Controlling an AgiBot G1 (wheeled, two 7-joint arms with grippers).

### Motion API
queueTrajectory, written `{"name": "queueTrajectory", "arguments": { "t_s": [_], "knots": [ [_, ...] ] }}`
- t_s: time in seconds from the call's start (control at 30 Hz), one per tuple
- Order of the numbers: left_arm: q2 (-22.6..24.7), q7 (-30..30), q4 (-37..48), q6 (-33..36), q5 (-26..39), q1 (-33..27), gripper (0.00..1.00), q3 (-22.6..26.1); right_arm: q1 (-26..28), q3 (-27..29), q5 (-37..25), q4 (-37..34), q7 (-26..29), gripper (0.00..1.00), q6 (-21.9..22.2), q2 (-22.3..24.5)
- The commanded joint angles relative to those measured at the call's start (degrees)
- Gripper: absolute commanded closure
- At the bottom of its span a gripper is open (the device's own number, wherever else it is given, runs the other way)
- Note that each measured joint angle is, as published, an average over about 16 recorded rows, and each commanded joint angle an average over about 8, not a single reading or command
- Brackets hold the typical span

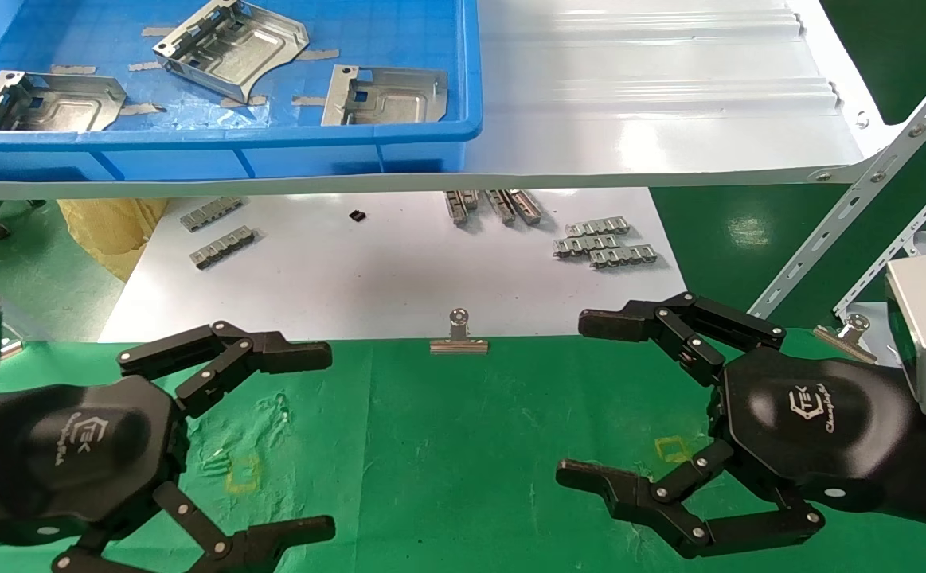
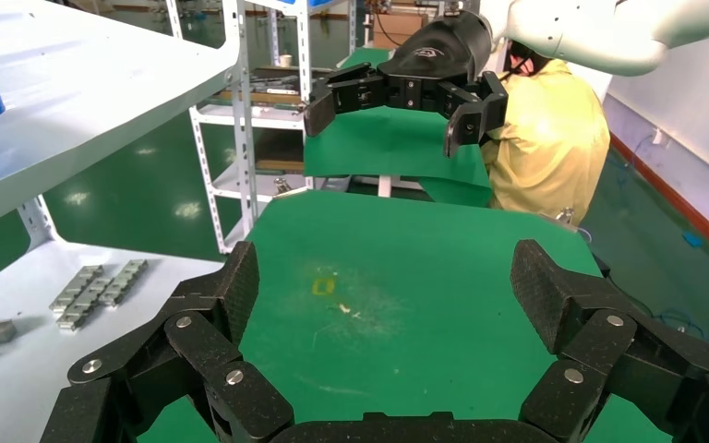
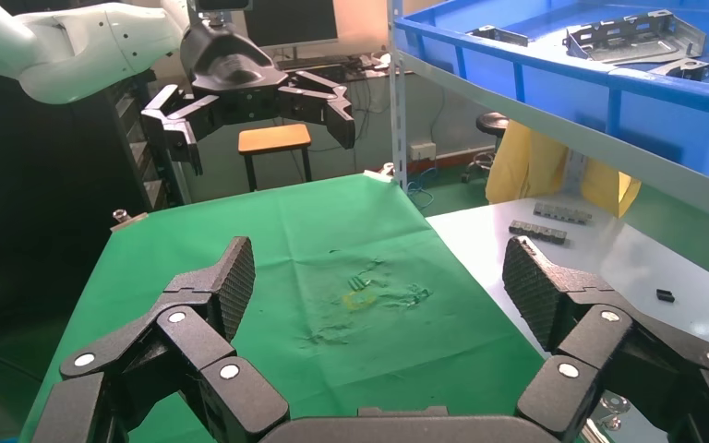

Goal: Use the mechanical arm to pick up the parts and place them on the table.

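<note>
- Nothing of the task looks done yet, in my judgement: all three sheet-metal parts still lie in the blue bin (image 1: pixel 271 151) up on the glossy white shelf (image 1: pixel 670 95), and no part rests on the green table (image 1: pixel 463 446).
- Parts, counted in the head view: three. The left part (image 1: pixel 44 102) lies well beyond the left gripper's fingertips, the middle part (image 1: pixel 230 48) is farthest back, and the right part (image 1: pixel 387 94) lies beyond the open space between the two hands.
- The left gripper (image 1: pixel 315 442) hovers well above the green cloth, jaws spread wide and empty, with only bare cloth and a yellow square mark (image 1: pixel 242 472) near them.
- The right gripper (image 1: pixel 582 398) hovers likewise on the other side, jaws wide and empty; a second yellow mark (image 1: pixel 673 448) sits just by its lower finger.
- Both hands' fingertips point inward, facing each other across the cloth, well short of and below the bin.
- What is left, as I judge it: every pick, carry and placement, three times over.
- Other things, counted: at least three binder clips, one binder clip (image 1: pixel 459 338) at the cloth's far edge between the hands, another (image 1: pixel 849 334) beyond the right hand, one more at the cloth's left edge.
- Grey link strips (image 1: pixel 606 243) lie in several small clusters on the white board (image 1: pixel 383 270) beyond both sets of jaws; their exact number is hard to tell.
</note>
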Motion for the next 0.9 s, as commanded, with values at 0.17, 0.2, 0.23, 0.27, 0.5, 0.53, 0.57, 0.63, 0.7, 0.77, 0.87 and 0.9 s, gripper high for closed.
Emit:
{"name": "queueTrajectory", "arguments": {
  "t_s": [0.17,0.2,0.23,0.27,0.5,0.53,0.57,0.63,0.7,0.77,0.87,0.9],
  "knots": [
    [0.0,0.0,0.0,0.0,0.0,0.0,0.0,0.0,0.0,0.0,0.0,0.0,0.0,0.0,0.0,0.0],
    [0.0,0.0,0.0,0.0,0.0,0.0,0.0,0.0,0.0,0.0,0.0,0.0,0.0,0.0,0.0,0.0],
    [0.0,0.0,0.0,0.0,0.0,0.0,0.0,0.0,0.0,0.0,0.0,0.0,0.0,0.0,0.0,0.0],
    [0.0,0.0,0.0,0.0,0.0,0.0,0.0,0.0,0.0,0.0,0.0,0.0,0.0,0.0,0.0,0.0],
    [0.0,0.0,0.0,0.0,0.0,0.0,0.0,0.0,0.0,0.0,0.0,0.0,0.0,0.0,0.0,0.0],
    [0.0,0.0,0.0,0.0,0.0,0.0,0.0,0.0,0.0,0.0,0.0,0.0,0.0,0.0,0.0,0.0],
    [0.0,0.0,0.0,0.0,0.0,0.0,0.0,0.0,0.0,0.0,0.0,0.0,0.0,0.0,0.0,0.0],
    [0.0,0.0,0.0,0.0,0.0,0.0,0.0,0.0,0.0,0.0,0.0,0.0,0.0,0.0,0.0,0.0],
    [0.0,0.0,0.0,0.0,0.0,0.0,0.0,0.0,0.0,0.0,0.0,0.0,0.0,0.0,0.0,0.0],
    [0.0,0.0,0.0,0.0,0.0,0.0,0.0,0.0,0.0,0.0,0.0,0.0,0.0,0.0,0.0,0.0],
    [0.0,0.0,0.0,0.0,0.0,0.0,0.0,0.0,0.0,0.0,0.0,0.0,0.0,0.0,0.0,0.0],
    [0.0,0.0,0.0,0.0,0.0,0.0,0.0,0.0,0.0,0.0,0.0,0.0,0.0,0.0,0.0,0.0]
  ]
}}
